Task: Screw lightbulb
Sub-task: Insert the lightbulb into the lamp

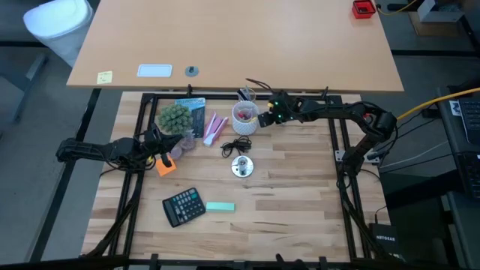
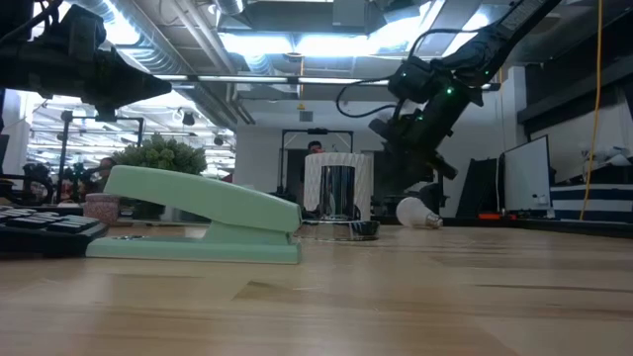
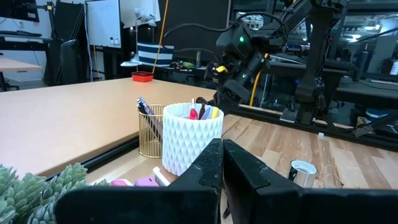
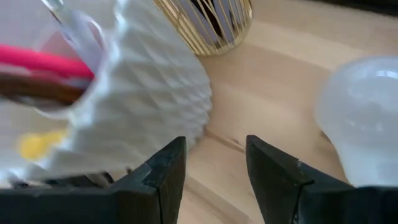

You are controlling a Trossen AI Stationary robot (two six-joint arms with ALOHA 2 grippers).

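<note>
At the near edge of the wooden table (image 1: 300, 210), a black calculator (image 1: 184, 205) and a mint-green stapler (image 1: 220, 207) are seen lying side by side; in the low view the stapler fills the foreground. Farther in, at the middle of the table, a round shiny lamp base (image 1: 241, 167) is placed, its black cord (image 1: 235, 145) coiled just behind it.

To the left, the left gripper (image 1: 160, 140) is held above the table near a small orange object (image 1: 166, 166), with its fingers pressed together and nothing between them. A green potted plant (image 1: 175, 118) stands just beyond it, and a pink item (image 1: 214, 128) lies between the plant and the cup.

Toward the far side, a white faceted cup (image 4: 124, 106) holding pens is seen, with a gold wire holder (image 4: 208, 22) just behind it. The right gripper (image 4: 214, 171) is positioned low beside this cup, its two dark fingers (image 4: 161, 168) spread apart and empty, with bare wood visible between them. The lightbulb (image 4: 364, 118) lies on the table just beside that gripper, outside its fingers; in the low view it rests on its side to the right of the cup. Contact between a finger and the bulb appears unlikely but cannot be ruled out.
</note>
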